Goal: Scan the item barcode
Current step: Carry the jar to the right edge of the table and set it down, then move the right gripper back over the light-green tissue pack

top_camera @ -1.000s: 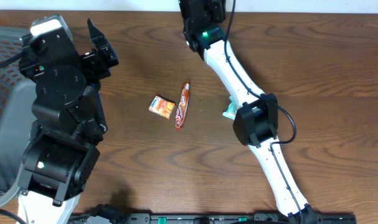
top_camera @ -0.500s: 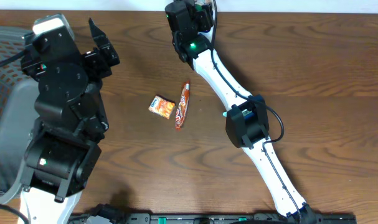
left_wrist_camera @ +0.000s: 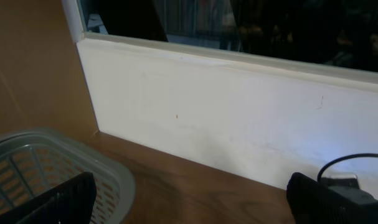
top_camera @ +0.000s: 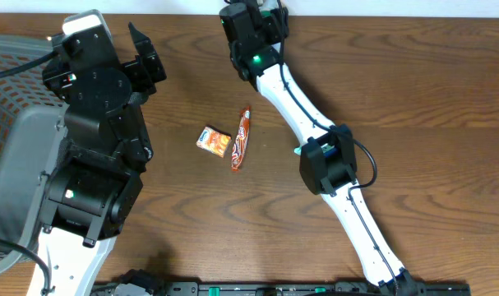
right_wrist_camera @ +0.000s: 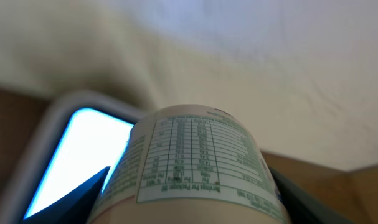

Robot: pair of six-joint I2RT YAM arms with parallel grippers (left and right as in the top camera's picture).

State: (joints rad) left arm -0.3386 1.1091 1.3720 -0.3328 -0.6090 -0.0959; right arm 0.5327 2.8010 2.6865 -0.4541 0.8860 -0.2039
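The container [right_wrist_camera: 198, 158], a round tub with a nutrition panel facing the right wrist camera, fills the lower middle of that view. It is gripped in the right gripper [right_wrist_camera: 189, 205], whose 2 dark fingers [right_wrist_camera: 76, 196] press against its sides from lower left and lower right, partly closed around its width. Just behind it, at the left of the frame, glows a pale blue scanner window [right_wrist_camera: 83, 149] in a grey surround. In the overhead view this gripper sits at the top centre edge, with the tub itself hidden beneath it.

The step in hand looks like presenting the tub to the scanner. No barcode shows on the visible face, and the next move probably calls for letting go of the tub.

The left gripper [left_wrist_camera: 195, 208] is spread wide with nothing between its fingers; it points at the white wall [left_wrist_camera: 238, 118], above a grey basket [left_wrist_camera: 64, 155] in the lower left. On the table [top_camera: 446, 99], an orange packet [top_camera: 214, 141] and a red stick wrapper [top_camera: 242, 138] lie just beside each other at mid frame.
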